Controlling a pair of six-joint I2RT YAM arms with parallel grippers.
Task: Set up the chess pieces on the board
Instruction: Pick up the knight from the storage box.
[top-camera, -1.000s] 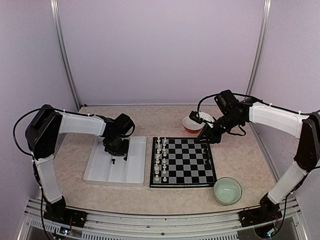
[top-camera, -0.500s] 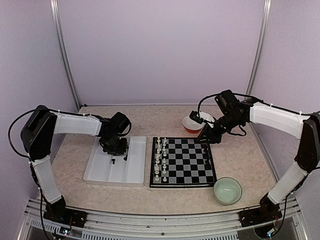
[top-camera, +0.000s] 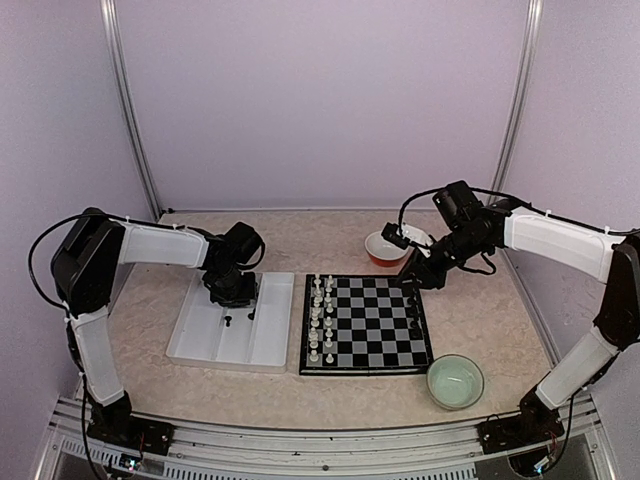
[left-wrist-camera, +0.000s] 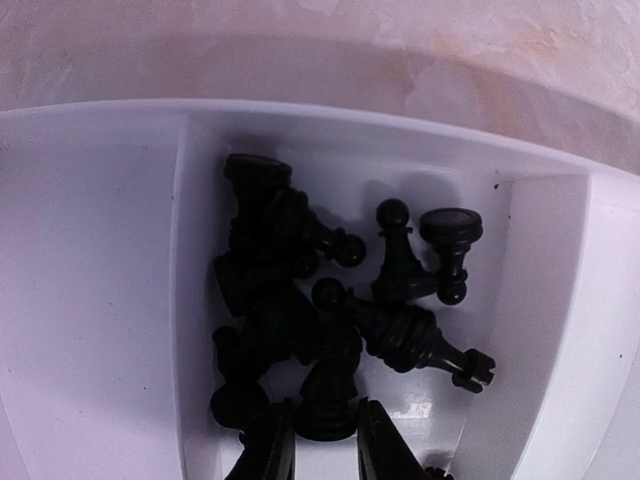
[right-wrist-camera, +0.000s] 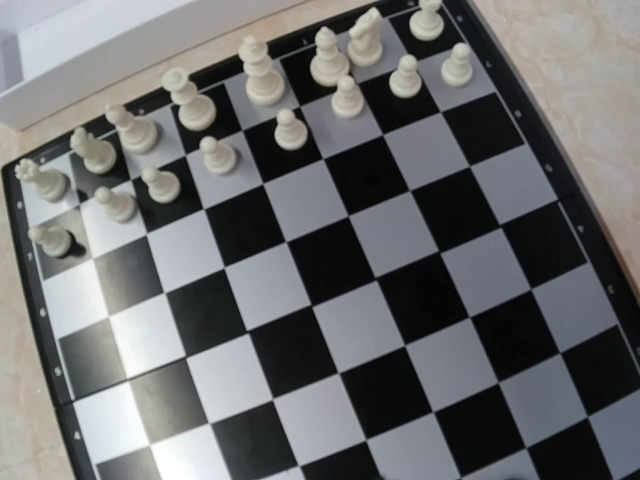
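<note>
Progress, by my reckoning, is about half. The white chess pieces fill two full ranks on the side of the board that faces the bench's left edge. The board itself lies mid-bench, toward the near edge. The black chess pieces mostly lie heaped in one compartment of the tray, nearer the left edge.

The left hand hangs over that heap, fingers parted either side of one piece's base, with no clamp evident. The right hand hovers at the board's far right corner. Its fingers are out of its own camera's view, so I cannot tell how wide it stands.

Dark specks on the board's right files may be black pieces, but they are too small to be sure.
</note>
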